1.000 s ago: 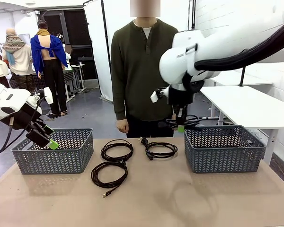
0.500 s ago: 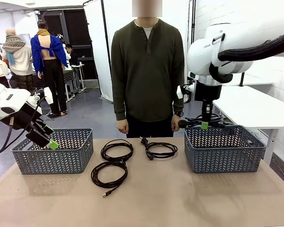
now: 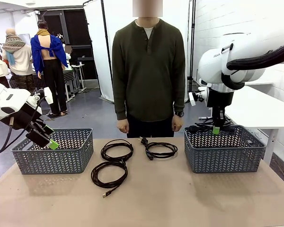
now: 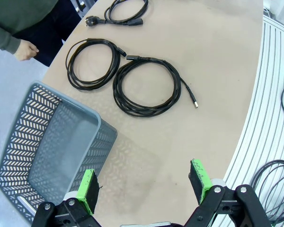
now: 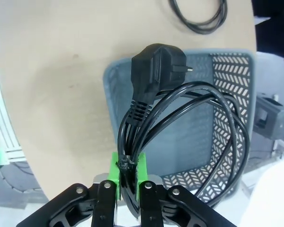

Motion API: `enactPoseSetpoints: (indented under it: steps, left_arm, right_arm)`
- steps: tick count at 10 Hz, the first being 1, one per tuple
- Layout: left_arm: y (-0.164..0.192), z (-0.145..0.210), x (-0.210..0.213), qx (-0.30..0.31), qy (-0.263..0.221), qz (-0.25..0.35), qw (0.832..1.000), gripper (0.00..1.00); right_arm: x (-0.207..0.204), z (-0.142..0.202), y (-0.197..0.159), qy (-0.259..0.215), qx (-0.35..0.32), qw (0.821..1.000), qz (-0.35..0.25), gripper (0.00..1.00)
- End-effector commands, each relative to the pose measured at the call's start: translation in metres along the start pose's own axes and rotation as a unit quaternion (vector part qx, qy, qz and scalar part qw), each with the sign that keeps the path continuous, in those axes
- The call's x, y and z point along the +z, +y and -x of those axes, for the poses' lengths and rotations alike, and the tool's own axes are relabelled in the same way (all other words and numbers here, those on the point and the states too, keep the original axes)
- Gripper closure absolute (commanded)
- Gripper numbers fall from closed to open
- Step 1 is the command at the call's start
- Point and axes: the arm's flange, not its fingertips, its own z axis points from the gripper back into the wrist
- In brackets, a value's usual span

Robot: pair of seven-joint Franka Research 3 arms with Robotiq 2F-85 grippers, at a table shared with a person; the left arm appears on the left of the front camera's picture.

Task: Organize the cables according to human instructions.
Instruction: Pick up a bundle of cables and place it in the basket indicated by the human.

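Observation:
Three black coiled cables lie on the table: one (image 3: 117, 150) left of centre, one (image 3: 109, 173) nearer me, one (image 3: 161, 150) towards the right. My right gripper (image 3: 216, 129) hangs over the right grey basket (image 3: 222, 156), shut on a fourth coiled cable (image 3: 199, 126). In the right wrist view the gripper (image 5: 128, 172) pinches that cable (image 5: 156, 66), with its big plug up, above the basket (image 5: 227, 80). My left gripper (image 3: 50, 142) is open at the left basket (image 3: 66, 158); in its own view the gripper (image 4: 143, 182) holds nothing. The human (image 3: 149, 71) stands behind the table, arms down.
In the left wrist view the left basket (image 4: 19, 142) sits below-left, with two coils (image 4: 92, 63) (image 4: 149, 86) on the tan tabletop beyond and a third (image 4: 125, 10) at the top. A white table (image 3: 260, 106) stands at the far right.
My right arm has swung to the right with the coiled cable, from in front of the person to above the right basket. The left arm and the table's cables have not moved.

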Motion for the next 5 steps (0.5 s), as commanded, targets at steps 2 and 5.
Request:
enactPoseSetpoints:
  steps: [2,5]
  left_arm:
    - [0.002,0.002,0.000,-0.001,-0.006,0.008,1.000,0.00]
    - [0.002,0.002,0.000,-0.001,-0.006,0.008,1.000,0.00]
  right_arm:
    - [-0.014,0.021,-0.005,-0.002,0.011,1.000,0.024,1.00]
    - [-0.019,0.026,-0.021,-0.003,0.021,1.000,0.021,1.00]
